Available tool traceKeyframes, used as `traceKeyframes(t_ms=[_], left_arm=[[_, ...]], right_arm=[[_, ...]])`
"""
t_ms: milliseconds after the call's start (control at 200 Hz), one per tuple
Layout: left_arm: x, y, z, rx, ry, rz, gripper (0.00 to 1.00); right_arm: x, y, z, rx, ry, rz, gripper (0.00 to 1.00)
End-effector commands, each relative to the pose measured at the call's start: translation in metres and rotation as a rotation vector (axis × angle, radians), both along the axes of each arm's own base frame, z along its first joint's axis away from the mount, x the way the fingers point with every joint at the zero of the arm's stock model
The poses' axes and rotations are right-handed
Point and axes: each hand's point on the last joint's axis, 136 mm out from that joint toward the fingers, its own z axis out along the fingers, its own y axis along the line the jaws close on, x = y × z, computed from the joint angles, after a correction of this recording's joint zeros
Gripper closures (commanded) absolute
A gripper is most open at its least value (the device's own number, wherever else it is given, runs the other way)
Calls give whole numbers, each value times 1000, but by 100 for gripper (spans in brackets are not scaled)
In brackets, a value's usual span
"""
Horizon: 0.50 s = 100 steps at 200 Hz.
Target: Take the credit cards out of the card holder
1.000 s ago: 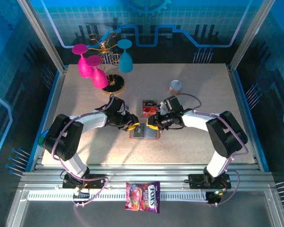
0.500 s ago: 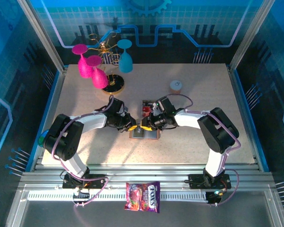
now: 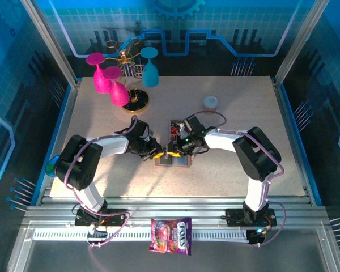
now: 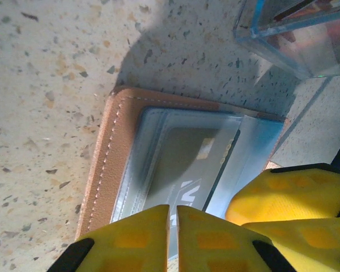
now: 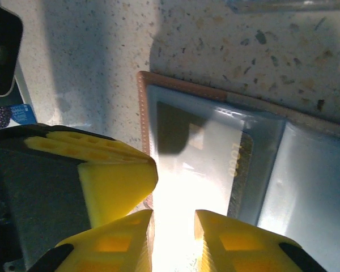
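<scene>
Card holder lies open at tips of L fingers, R fingers.

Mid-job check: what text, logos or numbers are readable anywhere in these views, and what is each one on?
"FOX'S": on the candy packet lying on the rail in front of the table.
"LOGO": pale letters, turned sideways, on the credit card in the card holder.
White letters on the grey card in the left wrist view: only partly visible, unreadable.
Blue label with a berry picture: print too small to read.
</scene>
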Motion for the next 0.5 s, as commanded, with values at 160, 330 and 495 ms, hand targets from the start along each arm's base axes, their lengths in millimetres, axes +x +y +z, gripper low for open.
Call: traceKeyframes(t_ms=[160, 330, 495], left_arm=[[-7, 9, -16, 44, 17, -18, 87], [-8, 9, -17, 48, 18, -18, 87], [-9, 10, -19, 51, 23, -19, 87]], right_arm=[[-6, 3, -11, -51, 20, 33, 73], [-7, 2, -14, -66, 28, 36, 72], [-9, -3, -16, -100, 28, 41, 70]])
